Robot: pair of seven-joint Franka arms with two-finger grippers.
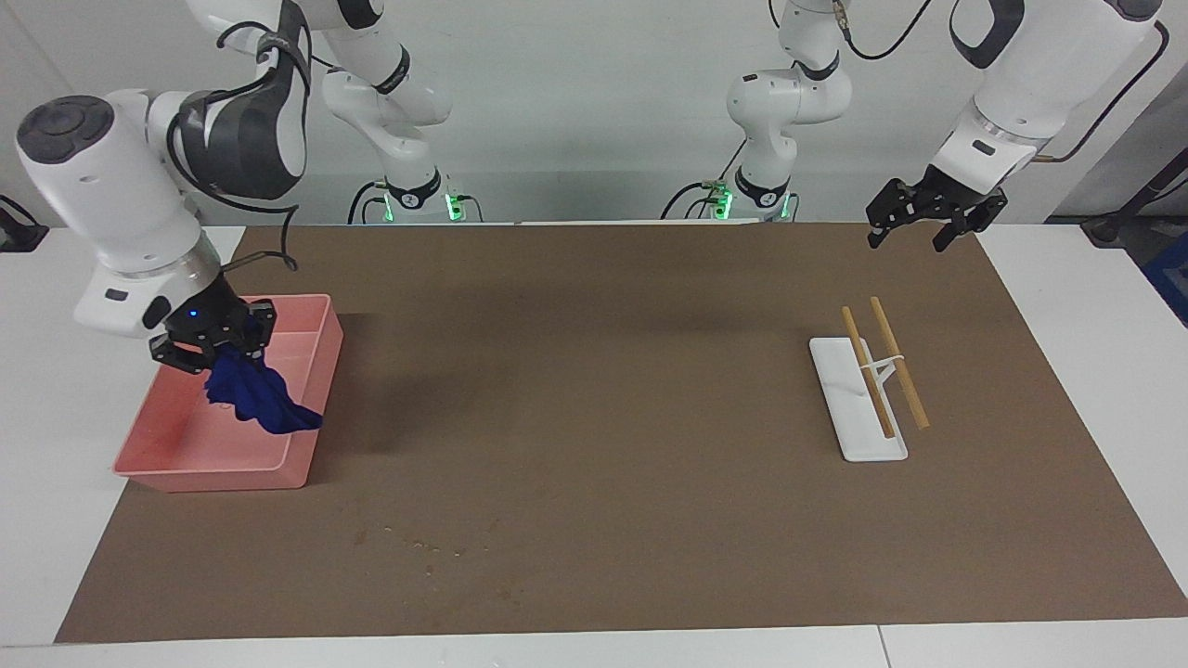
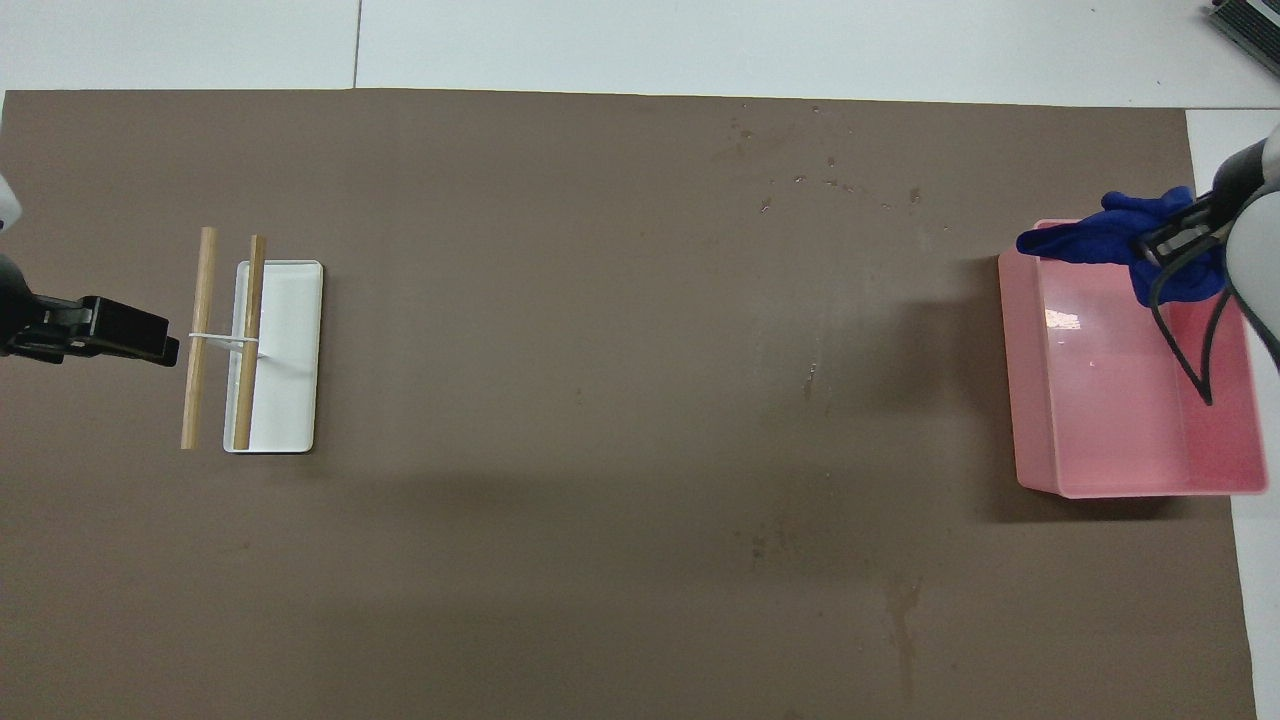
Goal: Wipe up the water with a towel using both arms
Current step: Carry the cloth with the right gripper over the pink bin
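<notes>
- Right gripper [image 1: 215, 348]: raised over the pink tray [image 1: 306, 468], its fingertips pinched together on the top of the towel [image 1: 258, 401], a small deep-blue cloth
- The towel hangs free below the fingers in a loose bunch, one tail trailing toward the tray's corner; gripping it at the top lets the rest drape clear, and holding it over the tray suggests the cloth is about to be dropped there, so that anything it soaked up stays off the mat
- Left gripper [image 1: 933, 220]: hovers with its fingers spread and nothing between them, over the edge of the brown mat [image 1: 650, 325] at the left arm's end of the table; this arm waits
- Water [image 1: 429, 545]: what is left shows as a faint scatter of pale specks on the mat, farther from the robots than the tray and well apart from the towel; the main wiping step appears done, though some specks remain
- White slab [image 1: 852, 408] with two wooden sticks [image 1: 886, 362] lying across it sits near the left arm's end, untouched and clear of the wet patch, so it plays no part here
- In the overhead view the towel [image 2: 1110, 238] covers the tray's corner farthest from the robots, with the tray's bare floor showing below it
</notes>
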